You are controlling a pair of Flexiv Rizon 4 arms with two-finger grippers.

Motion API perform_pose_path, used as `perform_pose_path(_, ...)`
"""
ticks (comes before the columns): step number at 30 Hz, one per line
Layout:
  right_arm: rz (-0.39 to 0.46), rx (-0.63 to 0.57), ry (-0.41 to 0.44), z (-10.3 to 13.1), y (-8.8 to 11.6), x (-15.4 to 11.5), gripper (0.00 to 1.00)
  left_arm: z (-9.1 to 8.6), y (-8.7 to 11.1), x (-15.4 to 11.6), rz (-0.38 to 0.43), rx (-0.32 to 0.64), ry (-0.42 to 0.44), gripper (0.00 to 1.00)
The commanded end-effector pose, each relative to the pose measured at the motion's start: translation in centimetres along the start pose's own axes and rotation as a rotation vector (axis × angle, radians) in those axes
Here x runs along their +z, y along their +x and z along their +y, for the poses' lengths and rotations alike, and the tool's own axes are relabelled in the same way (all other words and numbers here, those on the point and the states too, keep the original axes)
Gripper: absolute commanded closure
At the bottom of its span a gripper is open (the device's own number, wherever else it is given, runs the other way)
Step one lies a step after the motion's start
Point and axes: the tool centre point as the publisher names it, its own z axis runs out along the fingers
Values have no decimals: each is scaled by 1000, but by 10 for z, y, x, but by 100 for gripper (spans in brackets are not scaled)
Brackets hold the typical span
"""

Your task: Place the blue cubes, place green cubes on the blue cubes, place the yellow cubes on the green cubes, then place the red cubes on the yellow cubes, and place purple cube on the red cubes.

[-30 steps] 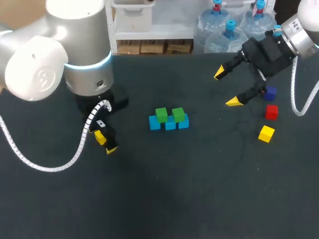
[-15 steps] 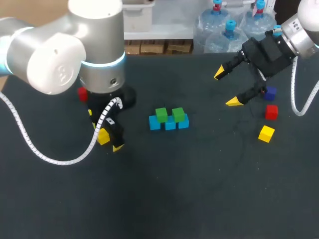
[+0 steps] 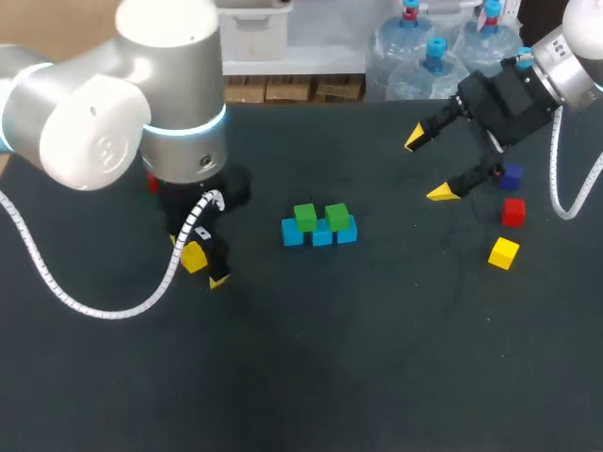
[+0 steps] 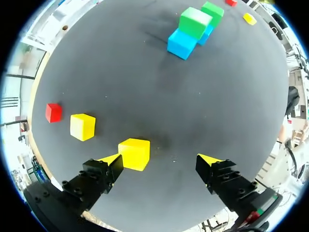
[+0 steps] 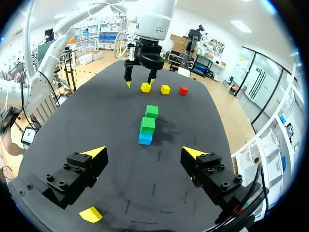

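Blue cubes point(image 3: 321, 234) sit in a row mid-table with two green cubes point(image 3: 304, 217) point(image 3: 337, 217) on top, also in the left wrist view point(image 4: 195, 21). My left gripper point(image 3: 201, 260) point(image 4: 159, 159) stands open low over a yellow cube point(image 3: 194, 256) point(image 4: 134, 153), which lies close against one finger. A second yellow cube point(image 4: 82, 126) and a red cube point(image 4: 53, 112) lie beside it. My right gripper point(image 3: 429, 166) point(image 5: 144, 152) hangs open above the table's far right. Near it lie a purple cube point(image 3: 512, 175), a red cube point(image 3: 513, 212) and a yellow cube point(image 3: 504, 252).
The dark table point(image 3: 377, 358) stretches wide in front of the stack. My left arm's bulky joint point(image 3: 141, 104) hides most of the far left cubes in the head view; only a red cube's edge point(image 3: 151, 182) shows there.
My left arm swung right, then slightly back, and its gripper shifted a little to the right around the yellow cube. The right arm and all cubes kept still.
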Motion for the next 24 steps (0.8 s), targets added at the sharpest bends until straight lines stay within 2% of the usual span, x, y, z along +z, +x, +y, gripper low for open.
perform_pose_path(1, -1, -1, 1, 0, 0, 0, 0, 0, 5, -6, -29, 13, -11, 0)
perform_pose_path(6, -1, -1, 1, 0, 0, 0, 0, 0, 3, -9, -36, 25, -21, 0)
perform_pose_path(17, -1, -1, 1, 0, 0, 0, 0, 14, -2, -4, -22, 51, -24, 0)
perform_pose_path(24, -1, -1, 1, 0, 0, 0, 0, 19, -5, 5, -49, 64, 12, 0)
